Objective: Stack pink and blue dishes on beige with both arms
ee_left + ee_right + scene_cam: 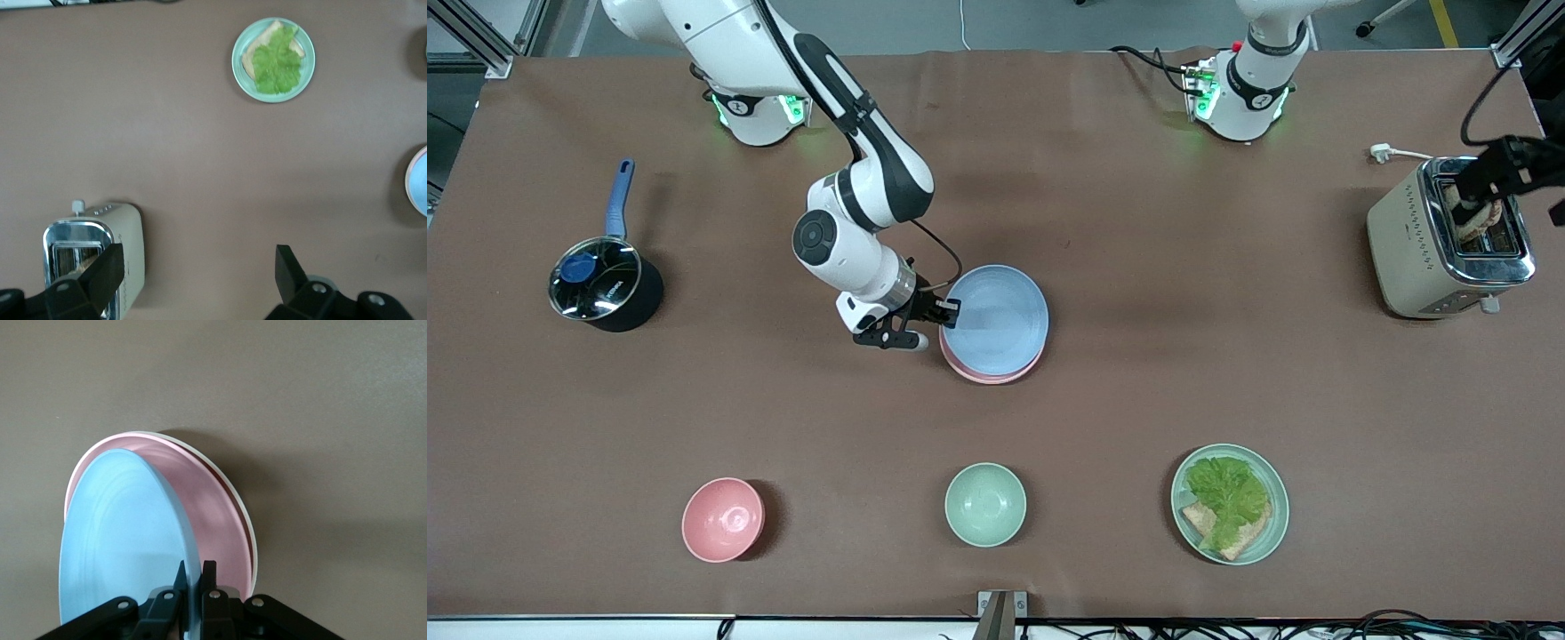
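My right claw (945, 310) was clamped on the rim of the blue plate (996, 311), one finger on each face of it, and in my right wrist view the blue plate (123, 540) stood tilted, lifted at the held edge and leaning over the pink plate (213, 513). The pink plate (989, 372) lay flat beneath it in the middle of the desk (1138, 373), showing only as a crescent on the side nearer the front camera. Under the pink one, the beige plate (227, 487) showed only as a thin cream rim. My left claw (200, 267) hung with its fingers (288, 270) spread wide apart and nothing between them, over the toaster (1445, 236) at the left arm's end of the desk; that arm was moving. A slice of bread (1476, 218) stood in the toaster's slot. Nearer the front camera sat a pink bowl (723, 519), a mint-green bowl (985, 504), and a mint-green plate (1276, 524) carrying lettuce (1227, 498) on bread, in a row well apart from each other. A dark saucepan (605, 289) with a glass lid and blue handle sat toward the right arm's end of the desk.
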Robot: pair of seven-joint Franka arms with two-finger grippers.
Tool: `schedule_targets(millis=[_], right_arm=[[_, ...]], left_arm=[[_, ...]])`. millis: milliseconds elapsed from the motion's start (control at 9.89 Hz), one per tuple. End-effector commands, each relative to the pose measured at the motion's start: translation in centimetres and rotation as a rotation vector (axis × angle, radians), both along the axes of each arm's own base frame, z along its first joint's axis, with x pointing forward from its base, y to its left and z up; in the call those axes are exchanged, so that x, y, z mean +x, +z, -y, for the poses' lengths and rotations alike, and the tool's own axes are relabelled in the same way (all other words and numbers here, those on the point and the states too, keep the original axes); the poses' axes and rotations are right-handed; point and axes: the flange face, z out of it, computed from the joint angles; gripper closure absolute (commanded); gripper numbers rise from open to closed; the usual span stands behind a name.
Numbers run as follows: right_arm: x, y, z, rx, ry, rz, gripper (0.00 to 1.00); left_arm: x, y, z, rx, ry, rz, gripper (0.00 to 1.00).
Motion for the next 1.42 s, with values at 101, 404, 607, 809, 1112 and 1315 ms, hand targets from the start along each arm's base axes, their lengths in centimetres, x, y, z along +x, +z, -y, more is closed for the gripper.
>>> schedule_targets(millis=[101, 404, 607, 809, 1112, 1315], right_arm=[[-0.2, -0.3, 0.8, 0.001, -0.011, -0.003, 0.72], [-0.1, -0.1, 0.6, 0.004, -0.020, -0.007, 0.00], [0.4, 1.3, 0.5, 0.018, -0.020, 0.011, 0.00], [1.1, 5.5, 1.1, 0.042, -0.021, 0.069, 0.00], [4.0, 13.6, 9.0, -0.044, 0.020, 0.109, 0.00], [4.1, 19.9, 16.4, -0.205, 0.053, 0.106, 0.00]], left_arm=[[-2.6, -2.0, 0.2, -0.016, 0.027, -0.061, 0.00], [-2.1, -2.3, 0.5, -0.016, 0.021, -0.060, 0.00], [-2.2, -2.2, 0.6, -0.016, 0.018, -0.060, 0.00], [-2.2, -2.1, 0.4, -0.017, 0.017, -0.058, 0.00], [-2.3, -2.0, -0.3, -0.025, 0.021, -0.059, 0.00], [-2.4, -2.0, -0.4, -0.026, 0.037, -0.065, 0.00]])
